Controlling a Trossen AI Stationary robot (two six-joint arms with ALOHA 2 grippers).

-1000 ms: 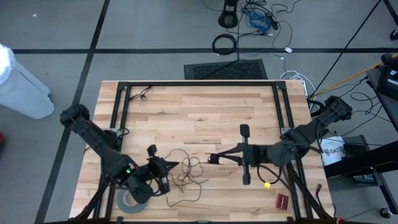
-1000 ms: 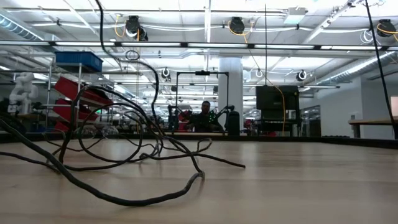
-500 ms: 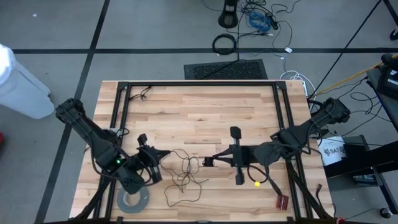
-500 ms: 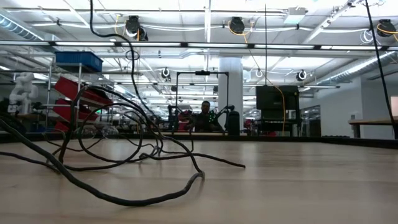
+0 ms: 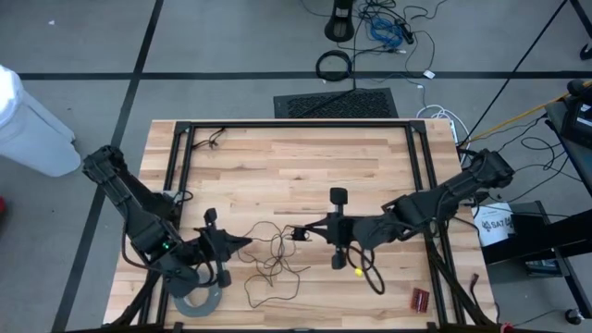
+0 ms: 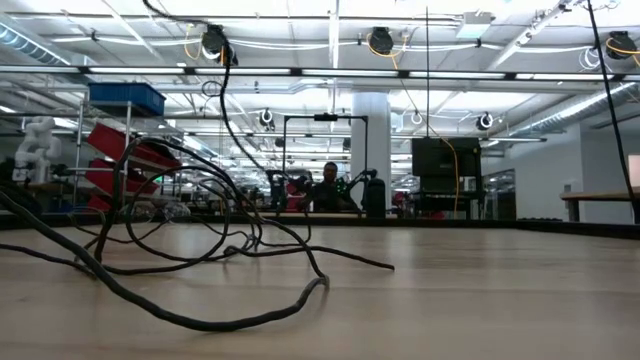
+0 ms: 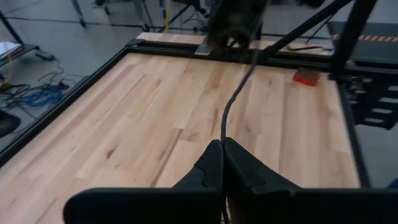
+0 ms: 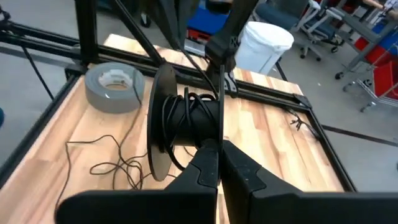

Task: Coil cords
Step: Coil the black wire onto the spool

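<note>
L gripper (image 5: 242,241) clenched on the thin wire (image 5: 273,264), loose tangle mid-table near front. R gripper (image 5: 298,233) clenched on small black spool (image 8: 180,121) w/ wire wound on it. Tape roll (image 5: 196,298) near L arm.

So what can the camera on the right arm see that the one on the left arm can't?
Only the right wrist view shows the small black spool with thin wire wound on it, held in the shut right claw, plus the grey tape roll and loose wire lying on the wood. Only the left wrist view shows the left claw shut on a strand of the wire, and a small red object. Both show the wooden table.
</note>
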